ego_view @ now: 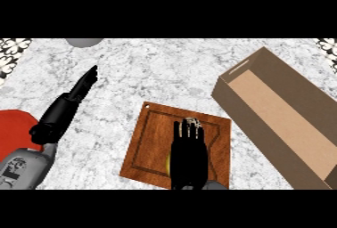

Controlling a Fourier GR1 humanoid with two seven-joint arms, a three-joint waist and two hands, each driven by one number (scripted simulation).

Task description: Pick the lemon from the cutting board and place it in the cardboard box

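- The right robot hand (189, 153) lies over the cutting board (148, 147), fingers straight and holding nothing.
- Only a yellow sliver of the lemon (170, 164) shows at that hand's left edge, on the board.
- The cardboard box (283, 116) stands just right of the board.
- The left robot hand (69, 102) hovers over the worktop (151, 71), fingers straight, empty.

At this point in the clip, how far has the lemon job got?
Nothing is placed yet: the cardboard box shows only bare floor. The right hand is over the cutting board, with a yellow sliver, likely the lemon, beside it. Grasp, carry and drop remain. The left hand is idle.
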